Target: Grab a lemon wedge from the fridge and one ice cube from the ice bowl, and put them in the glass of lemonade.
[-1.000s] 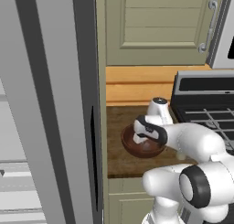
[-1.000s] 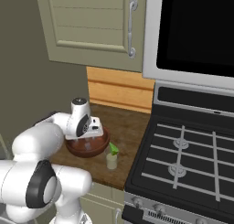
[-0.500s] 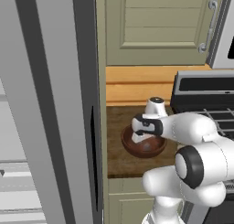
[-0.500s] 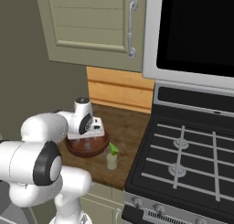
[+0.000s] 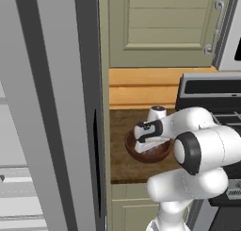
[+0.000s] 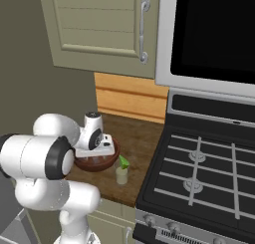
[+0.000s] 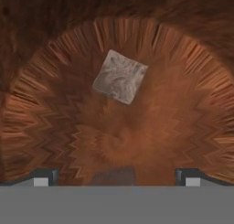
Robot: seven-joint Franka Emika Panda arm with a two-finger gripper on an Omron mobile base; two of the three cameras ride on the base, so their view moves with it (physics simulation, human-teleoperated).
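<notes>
Brown counter (image 6: pixel 144 153): wide-set jaws inside ice bowl (image 7: pixel 192 104), ice cube (image 7: pixel 119 76) unobstructed ahead.

White arm's hand (image 5: pixel 149 139) hovers over ice bowl (image 5: pixel 148 152).

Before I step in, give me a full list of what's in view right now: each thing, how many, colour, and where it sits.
ice bowl: one, reddish-brown, on the wooden counter left of the stove
ice cubes: at least two, pale grey, inside the bowl, off its centre
glass of lemonade: one, pale yellow, on the counter beside the bowl, near the stove
lemon wedge: one, yellow-green, at the glass's mouth
counter: one, dark brown wood, with an orange wood backsplash
stove: one, black with grey grates, right of the counter
cabinet: one, beige, above the counter, silver handle
fridge: one, grey, left of the counter
gripper: one, open, over the bowl, pointing down into it
</notes>
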